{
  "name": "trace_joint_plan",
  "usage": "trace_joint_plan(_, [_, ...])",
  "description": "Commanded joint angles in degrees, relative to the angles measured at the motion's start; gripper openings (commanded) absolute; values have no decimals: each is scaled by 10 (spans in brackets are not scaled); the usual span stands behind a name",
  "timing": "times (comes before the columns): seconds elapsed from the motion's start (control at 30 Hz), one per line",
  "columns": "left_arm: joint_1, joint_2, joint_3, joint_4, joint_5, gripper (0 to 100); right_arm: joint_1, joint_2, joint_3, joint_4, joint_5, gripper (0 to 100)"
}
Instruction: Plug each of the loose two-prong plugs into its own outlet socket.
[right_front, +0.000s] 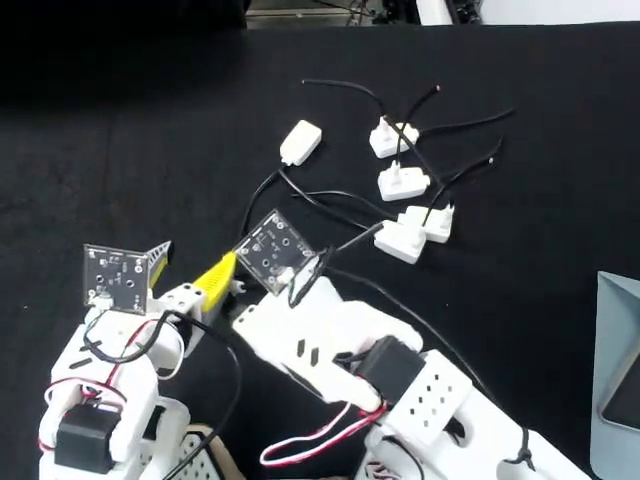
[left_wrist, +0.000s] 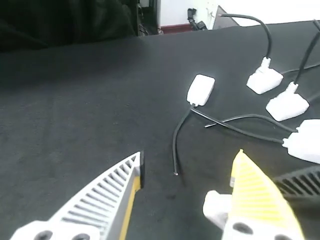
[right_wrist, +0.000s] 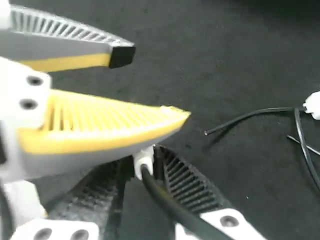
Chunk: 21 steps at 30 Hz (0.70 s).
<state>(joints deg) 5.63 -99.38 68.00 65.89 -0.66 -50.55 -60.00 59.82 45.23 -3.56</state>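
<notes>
White plug (right_wrist: 142, 161) lengthwise in right claw (right_wrist: 143, 157), cord (right_wrist: 165, 200) toward wrist

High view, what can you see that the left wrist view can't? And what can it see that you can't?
High view's extras: the white bodies of the left arm and right arm, plus a grey container off to the right. Left wrist view's extras: the dark red strip at the foot of the white wall. Shared: the black table, the rounded white socket and its loose black cord.
</notes>
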Motion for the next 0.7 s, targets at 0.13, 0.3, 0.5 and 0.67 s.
trace_joint_plan(0.13, [-29,1,-42,-5,-5,288,71,-15,7,-12,-1,11])
trace_joint_plan(0.3, [-81,13,-25,-33,-11,293,191,-15,4,-21,-1,11])
trace_joint_plan(0.5, [-80,148,-22,-106,-36,294,293,-10,29,-101,-46,11])
trace_joint_plan(0.67, [-48,339,-67,-176,-62,294,313,-10,76,-184,-55,11])
